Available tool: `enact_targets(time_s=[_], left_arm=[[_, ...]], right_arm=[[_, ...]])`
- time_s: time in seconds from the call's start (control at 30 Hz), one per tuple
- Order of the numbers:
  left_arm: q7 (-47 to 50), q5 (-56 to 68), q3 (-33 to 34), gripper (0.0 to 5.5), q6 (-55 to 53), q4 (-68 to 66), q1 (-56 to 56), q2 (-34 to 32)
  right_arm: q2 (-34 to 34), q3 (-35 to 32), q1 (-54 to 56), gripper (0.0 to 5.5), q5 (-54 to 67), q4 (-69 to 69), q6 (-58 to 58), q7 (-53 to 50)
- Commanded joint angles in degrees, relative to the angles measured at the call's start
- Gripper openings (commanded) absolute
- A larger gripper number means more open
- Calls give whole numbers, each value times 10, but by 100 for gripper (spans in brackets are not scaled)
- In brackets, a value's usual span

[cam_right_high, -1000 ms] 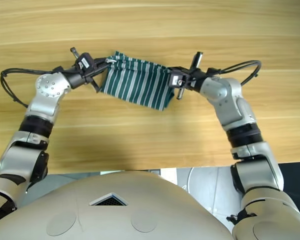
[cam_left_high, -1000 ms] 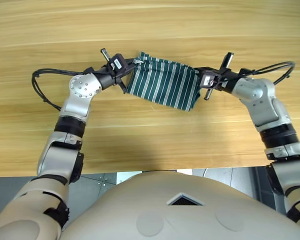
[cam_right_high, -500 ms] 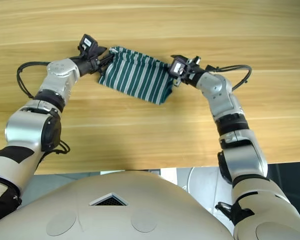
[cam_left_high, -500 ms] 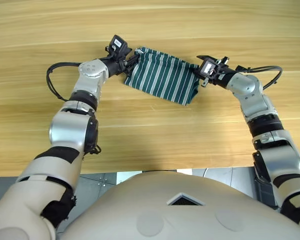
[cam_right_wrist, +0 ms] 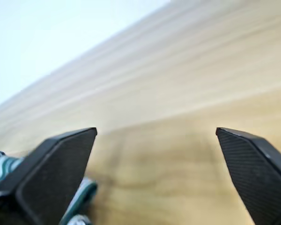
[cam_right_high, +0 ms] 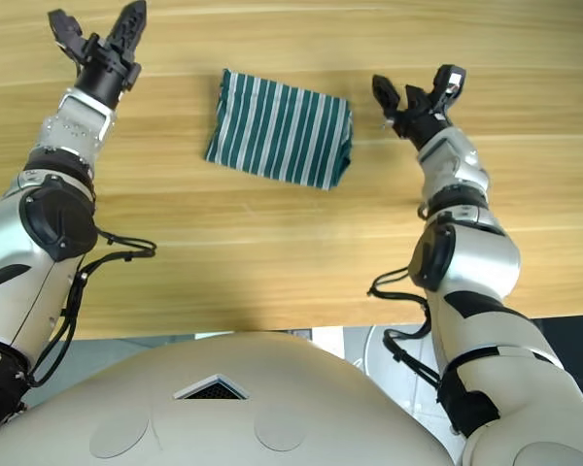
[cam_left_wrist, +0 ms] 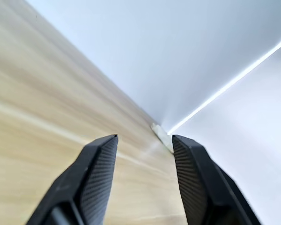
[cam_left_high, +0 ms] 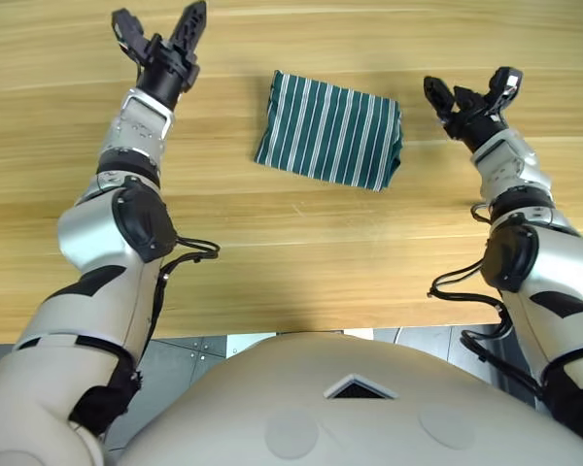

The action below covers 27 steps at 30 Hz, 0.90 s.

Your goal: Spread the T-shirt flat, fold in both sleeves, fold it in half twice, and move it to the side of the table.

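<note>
Lt wood table [cam_left_high: 301,252]; white wall [cam_left_wrist: 178,47] behind; grey floor [cam_left_high: 194,347].

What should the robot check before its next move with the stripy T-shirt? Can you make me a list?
1. T-shirt folded into a small rectangle: ok.
2. T-shirt lying flat on the table: ok.
3. Left gripper open and apart from the T-shirt: ok.
4. Right gripper open and apart from the T-shirt: ok.
5. T-shirt at the side of the table: looks not ok, it lies between the two arms.
6. Hidden layers underneath lined up: cannot tell.
</note>
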<state>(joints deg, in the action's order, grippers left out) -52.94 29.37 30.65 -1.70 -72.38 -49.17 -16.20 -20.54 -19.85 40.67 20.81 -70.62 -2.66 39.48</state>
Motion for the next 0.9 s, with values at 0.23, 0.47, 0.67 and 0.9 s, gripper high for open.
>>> enact_targets(time_s=[0.23,0.47,0.67,0.9], left_arm=[[-285,47,-3,93,241,145,144,22],[-338,77,9,0,241,141,188,28],[-319,90,26,0,228,107,184,21],[-302,91,36,0,219,76,176,19]], right_arm=[[73,265,-46,427,-351,250,-327,-164],[63,388,-49,299,-483,269,-348,-191],[56,409,-35,197,-489,240,-345,-194],[61,420,-18,54,-490,211,-345,-192]])
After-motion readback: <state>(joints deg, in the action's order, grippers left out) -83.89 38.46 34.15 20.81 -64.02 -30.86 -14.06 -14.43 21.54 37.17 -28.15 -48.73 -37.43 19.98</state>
